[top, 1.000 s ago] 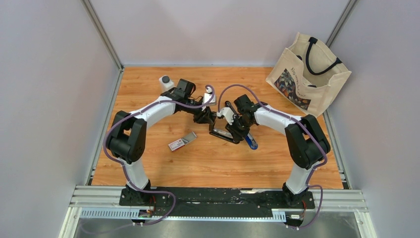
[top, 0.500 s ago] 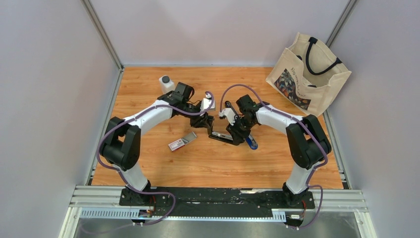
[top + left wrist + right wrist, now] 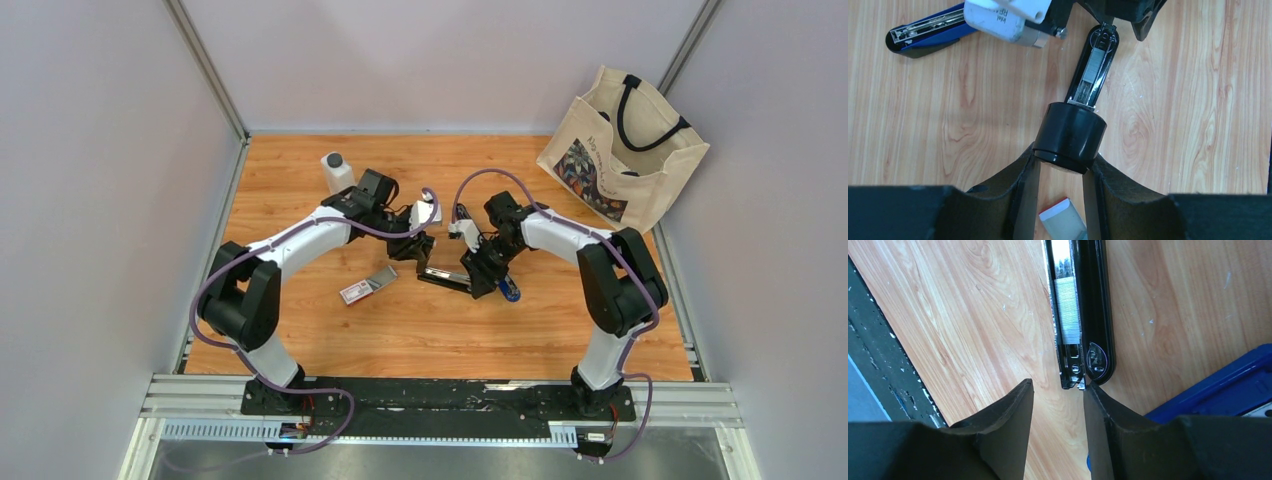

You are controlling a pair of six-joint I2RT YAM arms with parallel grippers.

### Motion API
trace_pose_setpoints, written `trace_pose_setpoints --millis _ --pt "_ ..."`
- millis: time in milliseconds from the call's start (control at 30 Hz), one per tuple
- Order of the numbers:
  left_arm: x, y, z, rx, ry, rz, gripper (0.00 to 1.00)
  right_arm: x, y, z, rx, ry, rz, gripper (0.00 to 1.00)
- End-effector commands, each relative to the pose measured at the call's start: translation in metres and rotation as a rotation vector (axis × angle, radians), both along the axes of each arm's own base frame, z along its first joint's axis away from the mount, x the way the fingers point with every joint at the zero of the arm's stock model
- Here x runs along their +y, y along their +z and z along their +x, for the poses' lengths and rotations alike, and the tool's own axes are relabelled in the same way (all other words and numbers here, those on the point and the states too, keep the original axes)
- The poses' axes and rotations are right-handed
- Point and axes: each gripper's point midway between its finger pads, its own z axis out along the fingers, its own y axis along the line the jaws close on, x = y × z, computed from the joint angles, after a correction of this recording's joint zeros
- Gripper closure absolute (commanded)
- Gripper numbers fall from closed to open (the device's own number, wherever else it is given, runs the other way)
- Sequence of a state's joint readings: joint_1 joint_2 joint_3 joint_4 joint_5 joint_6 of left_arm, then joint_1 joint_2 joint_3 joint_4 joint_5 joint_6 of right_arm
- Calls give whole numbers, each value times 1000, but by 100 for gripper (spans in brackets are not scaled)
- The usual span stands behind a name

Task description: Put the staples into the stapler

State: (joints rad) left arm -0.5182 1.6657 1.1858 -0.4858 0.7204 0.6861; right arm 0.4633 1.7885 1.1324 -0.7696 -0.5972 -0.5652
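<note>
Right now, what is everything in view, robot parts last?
black stapler: one, black, open at table centre, staple strip inside
blue stapler: one, blue, just right of the black one
staples box: one, white and red, grey tray slid out, left of centre
bottle: one, white with grey cap, back left
tote bag: one, cream with black handles, back right
table: one, wooden, underneath
left gripper: one, black, shut on the black stapler's round end
right gripper: one, black, open at its other end

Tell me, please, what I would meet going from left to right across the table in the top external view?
White bottle → staples box → black stapler → blue stapler → tote bag.
</note>
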Motion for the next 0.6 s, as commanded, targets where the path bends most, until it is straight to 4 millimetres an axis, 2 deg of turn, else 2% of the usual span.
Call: trace_pose_setpoints --millis 0,267,567 --pt "-2 -7 -10 38 23 31 100 12 6 1 48 -14 55 55" --pt "-12 -29 -19 52 1 106 100 14 5 7 40 -50 52 56" --pt "-28 -37 -35 32 -59 151 100 14 4 13 26 -80 42 57"
